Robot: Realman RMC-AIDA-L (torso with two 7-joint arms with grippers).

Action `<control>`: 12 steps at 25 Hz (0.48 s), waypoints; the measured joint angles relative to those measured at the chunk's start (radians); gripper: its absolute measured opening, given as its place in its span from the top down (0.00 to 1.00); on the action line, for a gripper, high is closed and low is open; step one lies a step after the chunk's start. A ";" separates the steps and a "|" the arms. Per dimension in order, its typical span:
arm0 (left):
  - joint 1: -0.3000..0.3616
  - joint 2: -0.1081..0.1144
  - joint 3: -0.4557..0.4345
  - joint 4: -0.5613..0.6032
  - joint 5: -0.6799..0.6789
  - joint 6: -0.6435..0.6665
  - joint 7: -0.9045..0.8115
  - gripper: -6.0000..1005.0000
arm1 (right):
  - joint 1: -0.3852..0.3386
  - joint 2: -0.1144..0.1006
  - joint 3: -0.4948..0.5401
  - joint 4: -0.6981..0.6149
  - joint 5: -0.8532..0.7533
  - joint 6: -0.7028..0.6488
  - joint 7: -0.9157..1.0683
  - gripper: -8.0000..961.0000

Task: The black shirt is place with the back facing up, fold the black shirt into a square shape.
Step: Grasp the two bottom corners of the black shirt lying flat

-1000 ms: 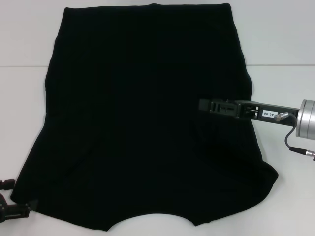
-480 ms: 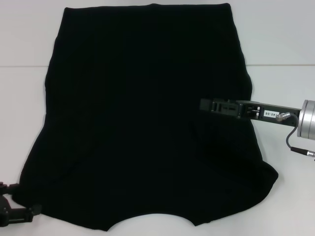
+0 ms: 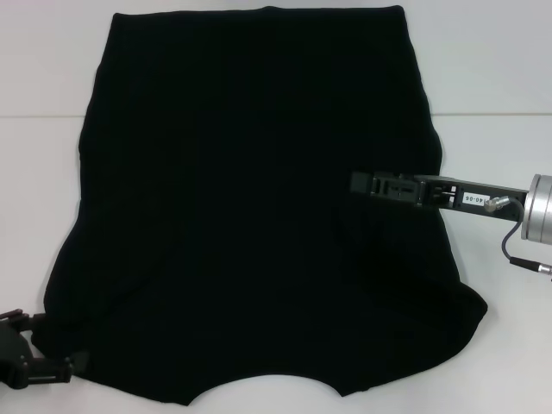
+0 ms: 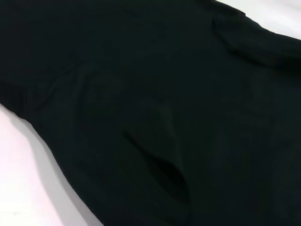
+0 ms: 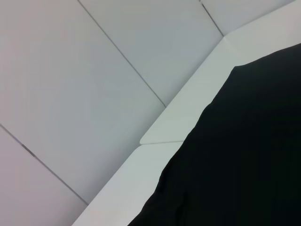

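Right gripper hovers over the black shirt, jaw state unclear; left gripper, jaws open, reaches for the near corner to start folding.

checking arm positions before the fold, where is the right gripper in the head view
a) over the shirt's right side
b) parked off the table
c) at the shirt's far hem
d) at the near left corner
a: the right gripper reaches in from the right and sits over the right part of the shirt, about mid-height, while the left gripper is the one at the near left corner.
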 joint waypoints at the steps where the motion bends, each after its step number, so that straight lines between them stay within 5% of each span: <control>1: -0.002 -0.001 0.000 -0.001 0.000 0.001 0.000 0.06 | 0.000 0.000 0.000 0.000 0.000 -0.001 0.000 0.19; 7: -0.008 -0.001 0.000 -0.002 0.000 -0.001 -0.013 0.06 | 0.000 0.000 0.000 0.001 0.001 -0.003 0.000 0.19; 12: -0.018 0.008 0.002 -0.006 0.014 -0.009 -0.045 0.18 | -0.001 -0.001 0.000 0.000 0.010 -0.011 0.000 0.19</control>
